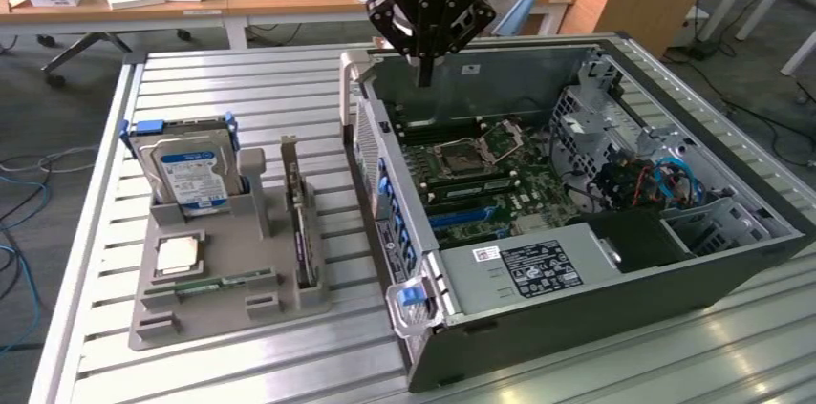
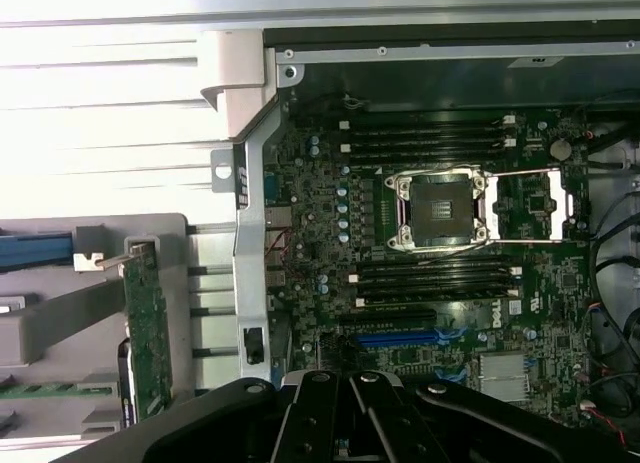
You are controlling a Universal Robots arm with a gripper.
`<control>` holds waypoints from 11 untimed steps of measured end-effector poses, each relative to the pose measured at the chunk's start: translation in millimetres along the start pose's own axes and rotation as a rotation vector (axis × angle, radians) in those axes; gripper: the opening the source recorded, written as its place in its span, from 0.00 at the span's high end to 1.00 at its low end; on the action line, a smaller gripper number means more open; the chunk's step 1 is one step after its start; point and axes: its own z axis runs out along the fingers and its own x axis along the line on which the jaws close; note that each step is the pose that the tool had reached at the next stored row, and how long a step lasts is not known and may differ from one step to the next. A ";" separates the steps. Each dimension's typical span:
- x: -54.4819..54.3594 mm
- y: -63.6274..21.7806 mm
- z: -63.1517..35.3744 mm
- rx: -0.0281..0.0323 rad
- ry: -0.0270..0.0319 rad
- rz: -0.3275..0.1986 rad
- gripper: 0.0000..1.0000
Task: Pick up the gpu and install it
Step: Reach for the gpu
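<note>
The gpu [image 1: 298, 223] is a thin green card standing on its edge in a grey holder [image 1: 166, 313], to the exterior view's left of the open computer case [image 1: 714, 261]. The wrist view shows the gpu [image 2: 147, 328] as a green strip beside the case wall. My gripper [image 1: 425, 72] hangs above the case's far corner, over the motherboard [image 1: 491, 175]. Its fingers are shut together with nothing between them. It is well apart from the gpu. In the wrist view, the gripper [image 2: 348, 403] sits over the board near a blue slot [image 2: 400, 336].
The holder also carries a silver hard drive [image 1: 191, 170], a square processor chip [image 1: 179, 253] and a narrow memory stick [image 1: 217, 282]. The case's metal walls rise around the board. A power supply [image 1: 529, 270] fills its near end. Desks with clutter stand behind the slatted table [image 1: 229, 89].
</note>
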 end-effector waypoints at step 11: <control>5.9 -0.4 -0.1 -0.0001 0.0000 0.000 0.89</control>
